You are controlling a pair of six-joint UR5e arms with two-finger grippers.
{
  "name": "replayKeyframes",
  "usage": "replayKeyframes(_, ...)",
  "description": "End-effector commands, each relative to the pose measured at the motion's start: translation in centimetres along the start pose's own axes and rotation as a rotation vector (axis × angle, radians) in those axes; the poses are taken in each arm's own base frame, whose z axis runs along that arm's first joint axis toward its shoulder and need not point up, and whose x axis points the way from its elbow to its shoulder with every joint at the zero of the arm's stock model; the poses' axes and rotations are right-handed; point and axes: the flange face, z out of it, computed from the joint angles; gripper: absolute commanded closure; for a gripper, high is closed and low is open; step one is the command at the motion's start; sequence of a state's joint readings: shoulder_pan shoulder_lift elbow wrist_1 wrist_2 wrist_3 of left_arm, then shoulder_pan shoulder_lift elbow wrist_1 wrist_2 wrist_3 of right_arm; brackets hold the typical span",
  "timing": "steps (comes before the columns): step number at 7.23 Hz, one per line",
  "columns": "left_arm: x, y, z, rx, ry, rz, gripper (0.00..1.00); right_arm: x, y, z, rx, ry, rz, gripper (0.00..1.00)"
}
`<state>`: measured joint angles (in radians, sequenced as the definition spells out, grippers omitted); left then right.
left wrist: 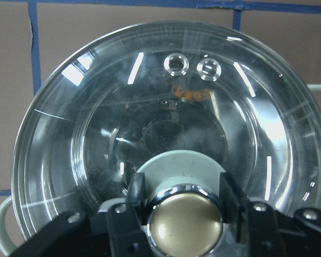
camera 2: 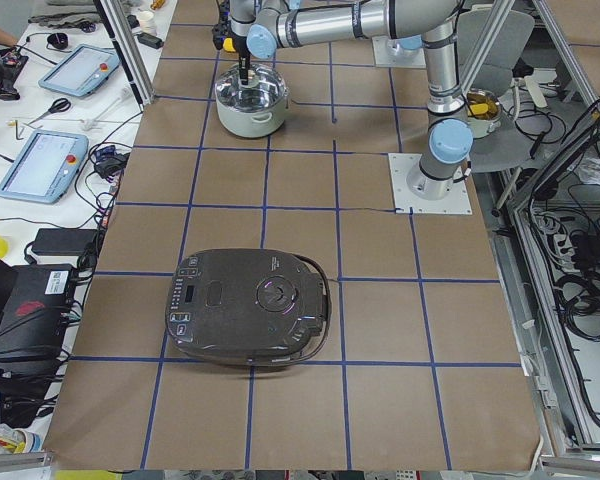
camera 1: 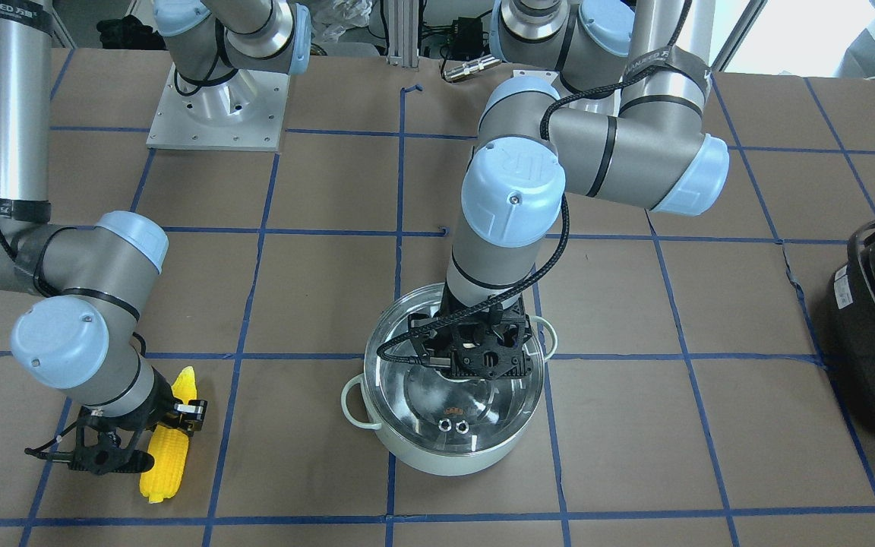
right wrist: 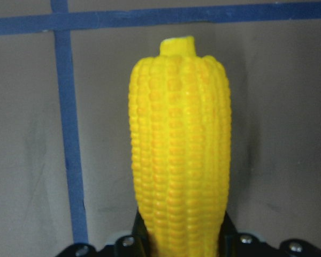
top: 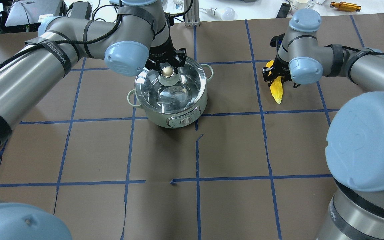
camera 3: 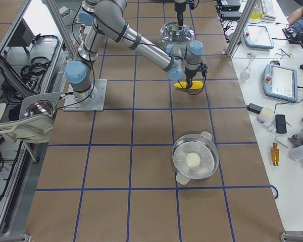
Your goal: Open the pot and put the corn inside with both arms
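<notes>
The left gripper point(left wrist: 183, 197) has its fingers point(left wrist: 136, 194) drawn in against both sides of the beige lid knob point(left wrist: 186, 222). The wrist view shows no gap on either flank, so it reads as a grip on the knob. The glass lid point(left wrist: 150, 101) beneath looks seated on the mint-green pot point(top: 165, 117). The pot is therefore closed, and the lid's way out is straight up from the rim.

The right gripper point(right wrist: 183, 235) has its fingers point(right wrist: 228, 227) clamped across the yellow corn cob point(right wrist: 179, 144). The stretch beyond the fingertips ends in the blunt stub. I cannot tell whether the cob rests on the brown table point(camera 1: 483, 501) or hangs just clear of it.

The cob lies well apart from the pot, on the pot's side toward the robot's right. Its long axis runs roughly toward and away from the robot, so it is broadside to the pot rather than pointing at it. The right arm is much the nearer to it, while the left arm stands over the pot.

In my judgement the cob must travel sideways to the pot only once the lid is clear. It looks shorter than the pot's mouth is wide, so it should fit in lying flat.
</notes>
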<state>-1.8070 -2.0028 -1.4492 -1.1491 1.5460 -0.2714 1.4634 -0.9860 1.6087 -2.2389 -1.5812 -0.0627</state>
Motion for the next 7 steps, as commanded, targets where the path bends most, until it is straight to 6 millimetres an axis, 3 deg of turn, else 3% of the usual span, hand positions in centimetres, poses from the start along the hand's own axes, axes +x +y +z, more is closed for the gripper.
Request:
replayKeyframes(1,0.1,0.1,-0.9,0.012,0.009,0.006,0.92,0.2,-0.6,-3.4,0.057,0.010,0.042,1.00)
replayKeyframes(2,0.1,0.0,-1.7,0.024,0.020,0.005,0.97,0.1,-1.4,-5.0,0.081,0.008,0.041,1.00)
replayKeyframes(3,0.2,0.5,-4.0,0.050,0.027,0.008,0.97,-0.3,-1.6,-6.2,0.092,0.008,0.036,1.00)
replayKeyframes(4,-0.7,0.9,-7.8,0.045,0.019,-0.002,0.98,-1.3,-1.2,-8.5,0.094,0.006,0.042,1.00)
replayKeyframes(5,-3.1,-0.1,-11.5,0.061,0.013,-0.021,1.00,-3.8,-0.5,-11.2,0.086,0.004,0.058,1.00)
replayKeyframes(6,-8.3,-1.6,-13.2,0.053,0.000,-0.025,1.00,-8.4,0.1,-13.9,0.098,-0.002,0.069,1.00)
replayKeyframes(7,-13.8,-2.8,-13.6,0.056,-0.011,-0.068,1.00,-14.9,1.7,-16.2,0.094,-0.016,0.109,1.00)
